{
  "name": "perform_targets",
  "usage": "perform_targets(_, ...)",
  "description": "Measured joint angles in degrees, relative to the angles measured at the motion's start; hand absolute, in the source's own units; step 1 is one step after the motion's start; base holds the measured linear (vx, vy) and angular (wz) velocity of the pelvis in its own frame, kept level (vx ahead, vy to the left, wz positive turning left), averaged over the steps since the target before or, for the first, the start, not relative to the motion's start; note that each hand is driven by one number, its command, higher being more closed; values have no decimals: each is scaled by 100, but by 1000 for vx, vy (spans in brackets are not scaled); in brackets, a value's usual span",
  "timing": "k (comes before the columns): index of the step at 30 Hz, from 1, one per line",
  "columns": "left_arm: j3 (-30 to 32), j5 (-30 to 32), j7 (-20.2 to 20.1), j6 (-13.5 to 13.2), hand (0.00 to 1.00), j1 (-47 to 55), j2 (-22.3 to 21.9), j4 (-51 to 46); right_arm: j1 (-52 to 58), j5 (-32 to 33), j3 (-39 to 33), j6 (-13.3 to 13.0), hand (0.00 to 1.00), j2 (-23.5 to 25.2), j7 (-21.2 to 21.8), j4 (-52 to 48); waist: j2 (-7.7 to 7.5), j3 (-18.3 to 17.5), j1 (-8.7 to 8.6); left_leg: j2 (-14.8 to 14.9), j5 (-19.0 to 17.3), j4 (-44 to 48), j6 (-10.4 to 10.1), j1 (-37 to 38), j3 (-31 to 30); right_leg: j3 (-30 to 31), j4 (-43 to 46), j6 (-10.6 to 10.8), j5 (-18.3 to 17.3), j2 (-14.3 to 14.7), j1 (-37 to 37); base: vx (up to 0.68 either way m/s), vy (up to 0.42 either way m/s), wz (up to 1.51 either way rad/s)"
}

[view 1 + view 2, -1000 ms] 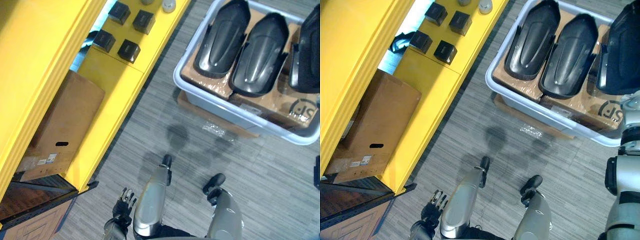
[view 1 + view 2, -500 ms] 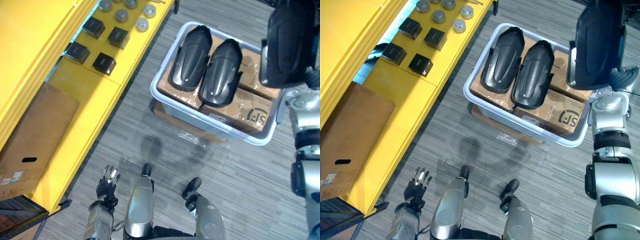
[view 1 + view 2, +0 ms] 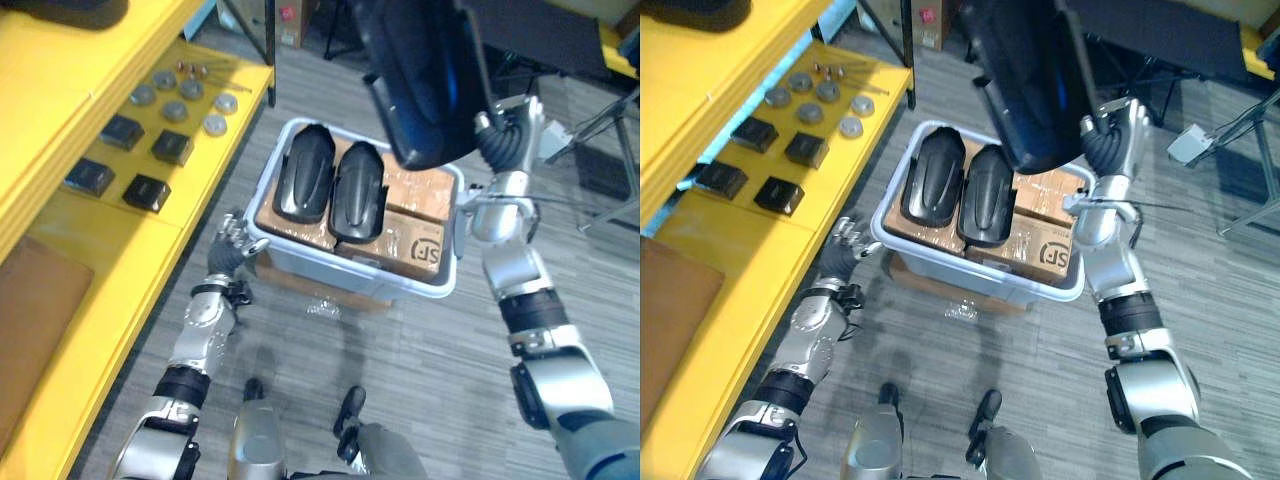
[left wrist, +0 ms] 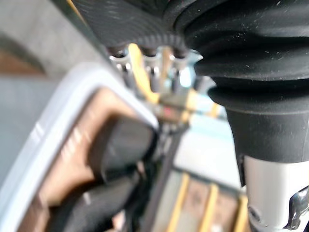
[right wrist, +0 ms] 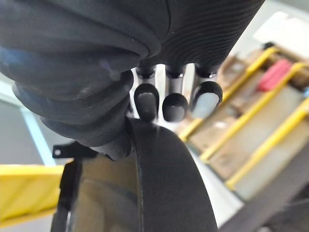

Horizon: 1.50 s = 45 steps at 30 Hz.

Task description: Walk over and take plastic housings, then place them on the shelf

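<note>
A humanoid robot stands on grey carpet (image 3: pixel 420 380), with a yellow shelf (image 3: pixel 60 290) on its left and a pale bin (image 3: pixel 345 275) just ahead.

Its right hand (image 3: pixel 1108 138) is up high and clamped on a black housing (image 3: pixel 420 80). The wrist view shows the fingers hooked over the shell's edge. The housing hangs above the bin, well apart from everything in it. Gripping the rim seems to suit a hollow, curved shell, which offers little else to close on. Held this high, it should pass over the bin wall and reach the shelf.

Two housings (image 3: pixel 305 185) lie side by side in the left part of the bin, pointing the same way. They rest on cartons (image 3: pixel 420 235) that fill the bottom and lift them to about rim level. That likely keeps them within easy reach from above.

The left hand (image 3: pixel 230 250) is low, just beside the bin's near left corner. Its fingers are loosely apart and hold nothing. I cannot tell whether they touch the rim. It may be there to steady the bin or to balance the robot.

The far end of the shelf board carries small black boxes (image 3: pixel 172 147) in pairs and silver discs (image 3: pixel 175 110). The housing would more likely go on the upper yellow board, where a black housing already lies. The pick looks done and the carry to the shelf not yet made.
</note>
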Motion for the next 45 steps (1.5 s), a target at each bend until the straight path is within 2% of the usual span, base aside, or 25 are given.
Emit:
perform_targets(1,-84,-180,-36,117,0,-20,-110,-9,86,-76,98,-76,100,68,15,-96,1,-92,-33,-3,7,-46,-12,54,19,10,-64,-1,19,11,56,16,0,-9)
perform_targets(5,-350,-431,-242,293,0,-138,-345,-64,153,-90,289,-261,100,274,153,-114,44,-299,-102,-4,36,-173,-51,159,44,23,-136,-5,41,38,116,16,4,-3)
perform_targets(13,-772,-620,-151,365,0,-282,-727,-612,272,-114,942,-320,100,636,508,-99,218,-615,-95,-94,173,-532,-66,421,32,-15,-314,13,57,22,315,18,12,3)
perform_targets(23,-909,-878,853,379,0,-301,-787,-648,447,-177,1336,-470,100,955,766,-76,225,-677,-96,-237,400,-922,-26,633,-6,-57,-328,37,74,-57,391,-16,35,3)
perform_targets(25,-889,-877,1337,365,0,-300,-835,-646,635,-173,1440,-557,100,1078,758,-72,226,-777,-97,-268,420,-966,-6,648,-10,-62,-330,49,82,-79,391,-9,41,3)
perform_targets(26,-870,-876,1444,351,0,-300,-848,-646,671,-173,1446,-562,100,1115,752,-71,221,-795,-99,-275,439,-1000,-3,660,-11,-65,-331,52,84,-81,391,-5,27,4)
perform_targets(31,-635,-846,2395,-183,0,-300,-1014,-645,856,-165,1513,-570,100,1348,731,141,167,-848,-97,-286,454,-1014,6,691,-67,-96,-331,69,97,-97,431,-8,13,2)
perform_targets(32,-572,-846,2532,-310,100,-300,-1060,-634,914,-164,1525,-570,100,1387,726,156,165,-850,-101,-286,454,-1021,6,723,-93,-112,-332,69,97,-103,467,-4,25,5)
perform_targets(33,-505,-845,2605,-426,100,-300,-1106,-628,964,-163,1534,-570,100,1402,722,156,159,-855,-101,-286,454,-1022,6,733,-105,-123,-333,69,96,-105,481,-6,25,5)
perform_targets(35,-220,-849,2807,-891,100,-301,-1180,-628,1053,-160,1677,-570,100,1457,722,163,136,-879,-119,-280,456,-1026,2,731,-107,-122,-334,68,96,-106,474,-16,35,0)
perform_targets(36,-160,-861,2817,-977,100,-301,-1195,-621,1080,-160,1692,-570,100,1476,723,163,129,-883,-124,-279,457,-1026,1,731,-107,-122,-334,68,96,-105,474,0,0,0)
perform_targets(38,91,-948,2811,-1367,100,-302,-1221,-620,1221,-159,1789,-569,100,1510,727,164,79,-916,-134,-276,458,-1028,-1,731,-107,-121,-335,68,96,-101,472,0,0,0)
perform_targets(39,146,-1075,2780,-1430,100,-302,-1221,-616,1256,-159,1816,-570,100,1514,727,165,67,-924,-136,-276,458,-1028,-1,732,-107,-121,-335,68,96,-102,472,0,0,0)
perform_targets(41,301,-1585,2562,-1716,100,-302,-1223,-573,1333,-159,1910,-570,100,1551,726,165,32,-946,-169,-287,458,-1029,-1,731,-105,-120,-336,69,97,-114,471,-3,16,0)
perform_targets(45,459,-2229,1949,-1945,100,-302,-1220,-567,1427,-160,1949,-580,100,1574,720,164,-1,-968,-206,-288,458,-1029,-1,731,-105,-119,-339,72,99,-116,470,-2,8,0)
